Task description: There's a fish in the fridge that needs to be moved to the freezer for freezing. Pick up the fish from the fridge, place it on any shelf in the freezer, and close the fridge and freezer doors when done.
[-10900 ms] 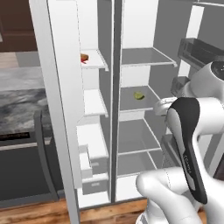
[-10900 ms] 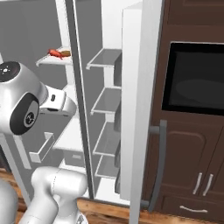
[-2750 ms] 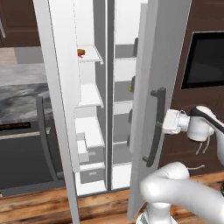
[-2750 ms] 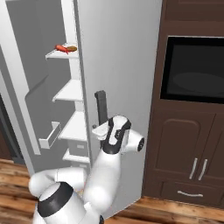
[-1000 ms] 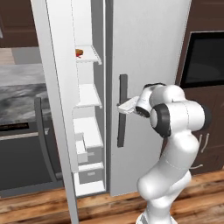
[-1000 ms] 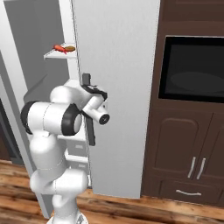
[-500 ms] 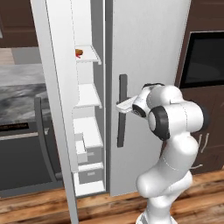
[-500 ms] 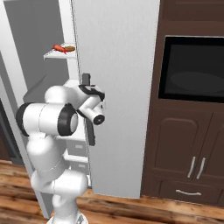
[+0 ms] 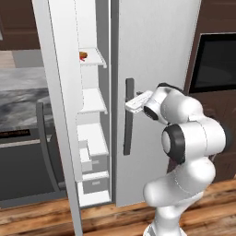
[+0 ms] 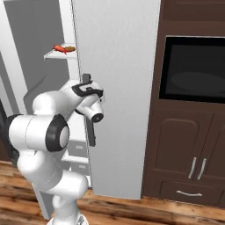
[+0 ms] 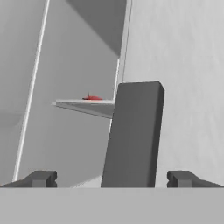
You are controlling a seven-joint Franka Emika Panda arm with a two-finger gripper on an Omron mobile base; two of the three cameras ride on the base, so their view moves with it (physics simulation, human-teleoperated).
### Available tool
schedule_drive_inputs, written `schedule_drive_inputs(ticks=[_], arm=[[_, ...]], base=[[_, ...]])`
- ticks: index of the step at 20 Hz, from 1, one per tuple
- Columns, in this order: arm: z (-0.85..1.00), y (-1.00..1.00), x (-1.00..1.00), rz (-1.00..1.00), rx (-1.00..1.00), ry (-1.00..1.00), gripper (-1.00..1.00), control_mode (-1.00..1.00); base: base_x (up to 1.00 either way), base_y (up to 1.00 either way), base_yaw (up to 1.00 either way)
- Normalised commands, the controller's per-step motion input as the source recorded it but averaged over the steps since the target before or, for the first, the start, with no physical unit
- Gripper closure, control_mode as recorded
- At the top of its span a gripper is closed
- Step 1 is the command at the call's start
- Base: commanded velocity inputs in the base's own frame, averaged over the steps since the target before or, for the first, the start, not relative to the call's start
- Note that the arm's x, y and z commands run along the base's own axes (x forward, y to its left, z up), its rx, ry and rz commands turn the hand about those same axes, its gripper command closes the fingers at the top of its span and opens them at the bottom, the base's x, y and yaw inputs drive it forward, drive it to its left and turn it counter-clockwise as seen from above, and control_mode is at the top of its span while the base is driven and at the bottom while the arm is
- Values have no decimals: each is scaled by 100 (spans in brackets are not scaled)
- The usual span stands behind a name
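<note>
Hand view: my end effector (image 11: 112,178), released and wide, straddles fridge door handle (image 11: 133,133) for pushing it closed; fish (image 11: 92,98) rests on freezer shelf (image 11: 81,103).

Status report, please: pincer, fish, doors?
Pincer open, astride fridge door handle. Fish on top freezer shelf. Fridge door shut; freezer door open.
</note>
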Motion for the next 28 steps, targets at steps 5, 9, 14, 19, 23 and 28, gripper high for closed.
schedule_drive_inputs(ticks=[5,9,14,19,23,28], arm=[[49,-11,-85,-10,0,-9,-100,-100],[96,-27,-56,-12,0,0,-100,-100],[100,-21,-58,-2,0,3,-100,-100],[97,-15,-53,0,0,28,-100,-100],[73,-7,-63,0,4,34,-100,-100],[47,0,-58,0,0,38,-100,-100]], base=[[0,0,0],[0,0,0],[0,0,0],[0,0,0],[0,0,0],[0,0,0]])
